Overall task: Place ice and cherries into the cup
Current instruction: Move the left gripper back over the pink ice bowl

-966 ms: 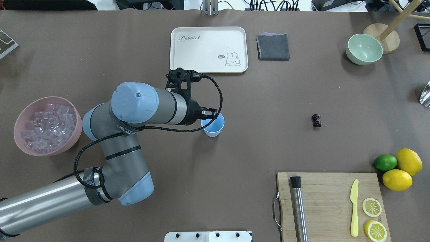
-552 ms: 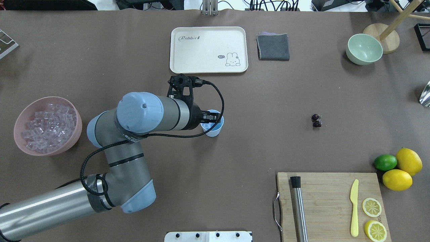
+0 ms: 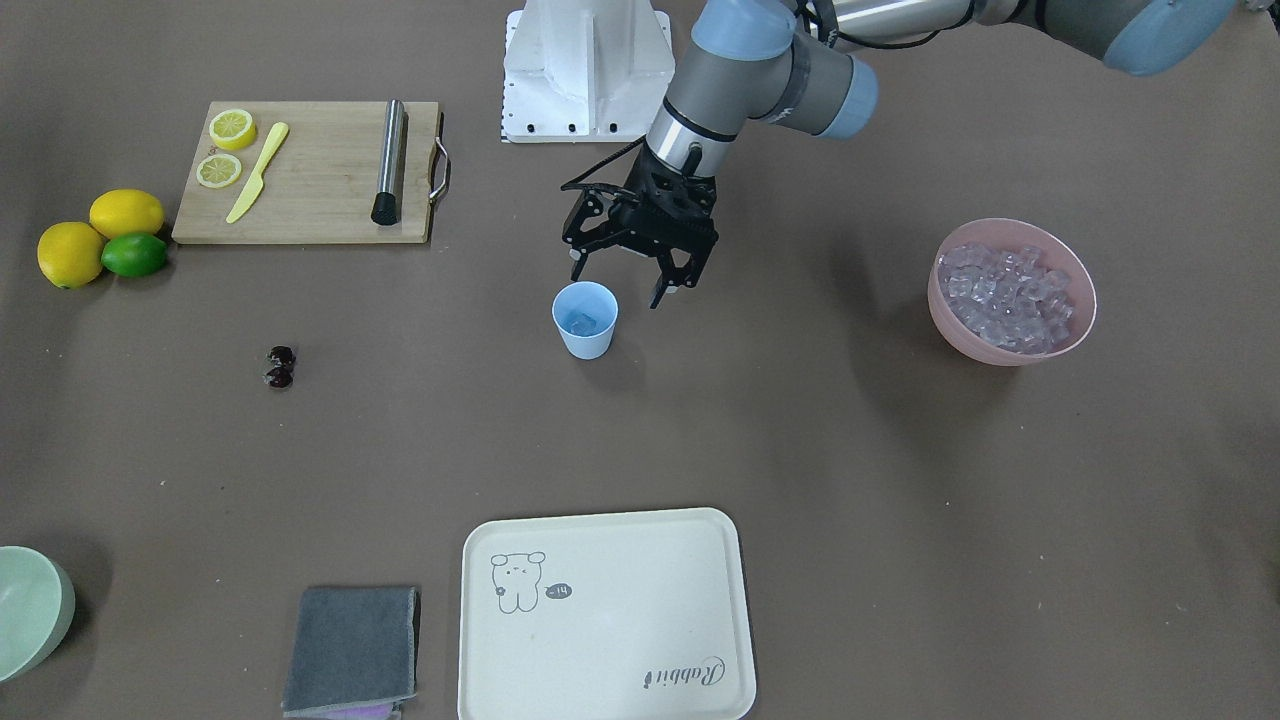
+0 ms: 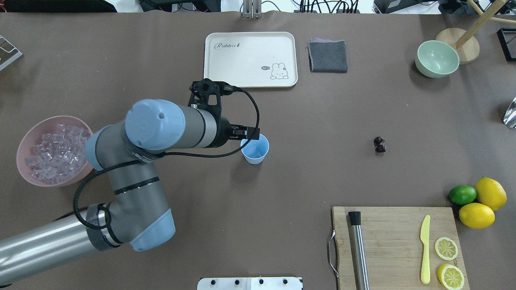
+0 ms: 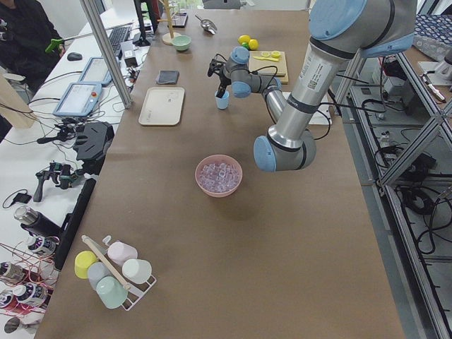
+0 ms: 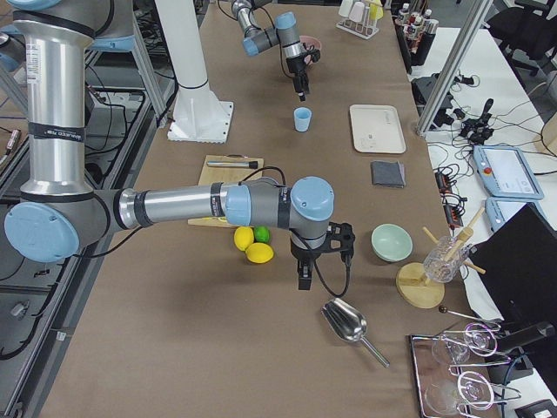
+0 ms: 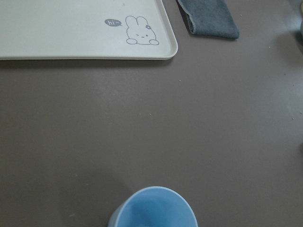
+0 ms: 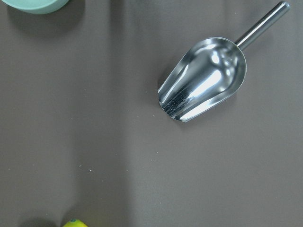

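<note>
Exterior front-facing: cup point(image 3: 585, 338) upright, mouth upward

Light blue cup point(image 3: 585, 343) upright on counter point(image 3: 800, 430), clear ice point(image 3: 584, 321) inside; more cubes fill pink bowl point(image 3: 1000, 348); paired dark cherries point(image 3: 279, 367) well away from the cup.

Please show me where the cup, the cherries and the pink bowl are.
cup point(image 3: 586, 346), front-facing view, outer wall.
cherries point(image 3: 281, 355), front-facing view, upper fruit.
pink bowl point(image 3: 1003, 353), front-facing view, near outer wall.
</note>
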`<state>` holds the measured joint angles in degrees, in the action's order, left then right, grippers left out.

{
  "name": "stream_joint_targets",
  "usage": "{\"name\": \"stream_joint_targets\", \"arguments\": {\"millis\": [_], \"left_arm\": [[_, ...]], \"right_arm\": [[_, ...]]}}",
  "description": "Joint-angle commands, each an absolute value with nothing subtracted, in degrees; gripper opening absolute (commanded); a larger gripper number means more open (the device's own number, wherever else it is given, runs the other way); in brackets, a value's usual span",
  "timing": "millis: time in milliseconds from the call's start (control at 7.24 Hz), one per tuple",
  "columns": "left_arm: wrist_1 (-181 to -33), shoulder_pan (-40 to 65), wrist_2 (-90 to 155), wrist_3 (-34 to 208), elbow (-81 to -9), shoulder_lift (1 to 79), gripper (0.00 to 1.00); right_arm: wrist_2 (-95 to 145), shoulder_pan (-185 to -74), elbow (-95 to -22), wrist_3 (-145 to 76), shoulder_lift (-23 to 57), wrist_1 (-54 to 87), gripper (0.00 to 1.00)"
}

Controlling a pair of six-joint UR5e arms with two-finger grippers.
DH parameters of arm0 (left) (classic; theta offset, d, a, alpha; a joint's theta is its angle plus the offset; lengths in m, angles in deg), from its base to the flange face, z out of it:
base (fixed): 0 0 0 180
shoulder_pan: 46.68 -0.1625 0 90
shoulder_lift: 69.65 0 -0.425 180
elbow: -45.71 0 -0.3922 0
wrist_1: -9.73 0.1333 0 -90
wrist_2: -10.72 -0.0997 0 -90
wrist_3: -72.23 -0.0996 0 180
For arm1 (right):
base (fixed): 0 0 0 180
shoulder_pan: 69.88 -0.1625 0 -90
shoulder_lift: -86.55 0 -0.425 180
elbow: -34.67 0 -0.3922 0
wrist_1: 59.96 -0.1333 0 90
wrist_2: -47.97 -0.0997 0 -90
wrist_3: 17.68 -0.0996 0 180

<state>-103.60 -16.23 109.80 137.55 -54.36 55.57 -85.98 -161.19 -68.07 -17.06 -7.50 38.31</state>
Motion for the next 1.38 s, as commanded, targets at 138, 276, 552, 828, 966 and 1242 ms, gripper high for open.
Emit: {"name": "stream_joint_targets", "arguments": {"millis": [138,276,552,828,966,1242], "left_arm": [[-88.22,-5.49,118.71,119.50,-67.28,44.48,0.98],[-88.18,-0.84,123.00,114.47,-68.79,38.78,0.98],[-91.76,7.95,132.41,104.98,-68.72,29.80,0.98],[-100.61,8.26,132.80,104.75,-65.23,23.28,0.98],[-106.23,8.17,132.89,105.10,-61.55,21.69,0.98],[-110.32,8.17,132.89,105.54,-57.66,20.79,0.98]], "right_arm": [[-86.07,-160.93,-68.07,-17.06,-7.41,38.31,1.00],[-86.07,-160.76,-68.07,-17.06,-7.41,38.31,1.00],[-86.15,-160.76,-68.25,-17.06,-7.41,38.22,1.00],[-86.07,-160.76,-68.16,-17.06,-6.71,38.31,1.00],[-86.07,-160.76,-67.73,-17.06,-6.44,38.31,1.00],[-86.07,-160.76,-67.98,-17.06,-6.35,38.31,1.00]]}}
